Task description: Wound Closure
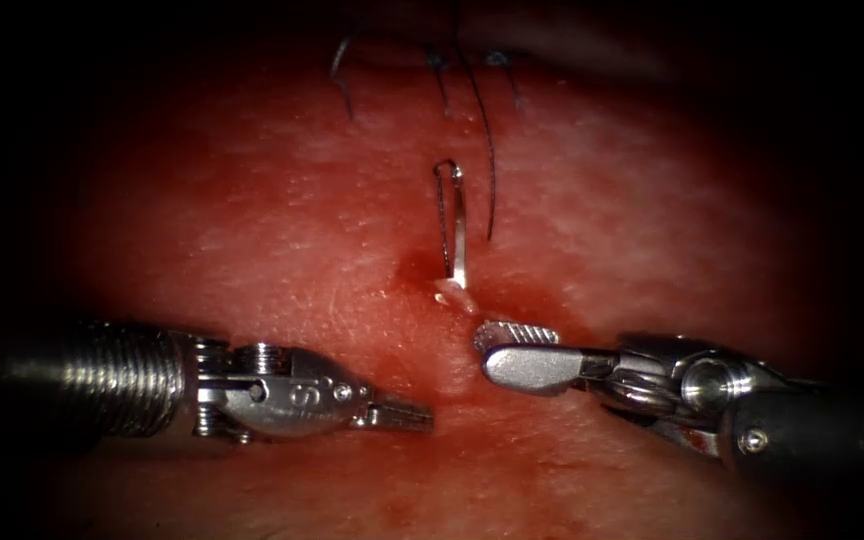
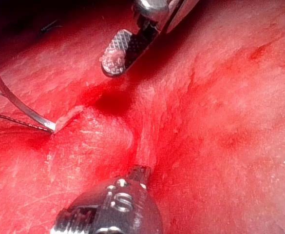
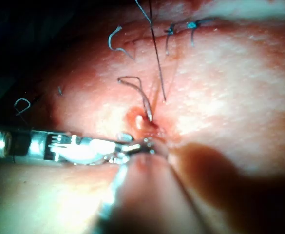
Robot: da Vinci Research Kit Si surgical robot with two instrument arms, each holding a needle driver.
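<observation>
The curved needle (image 1: 459,230) stands in the tissue (image 1: 252,230) at the middle of the cut, its lower end buried and its upper end free with dark thread (image 1: 490,160) trailing from it. No tool holds it. My left tool (image 1: 422,415) lies low on the left of the cut, jaws shut on nothing. Just below and right of the needle's entry point, my right tool (image 1: 482,350) has its jaws open and empty. The left wrist view has the needle (image 2: 20,109) and the right tool's ridged jaw. The right wrist view has the needle (image 3: 143,100) and left tool (image 3: 69,146).
Finished stitches (image 1: 439,62) with knots and cut thread ends (image 1: 340,75) sit across the cut at the far end. Red fluid (image 1: 417,268) pools around the needle's entry point and along the cut toward the near edge. Stitches (image 3: 181,28) also appear in the right wrist view.
</observation>
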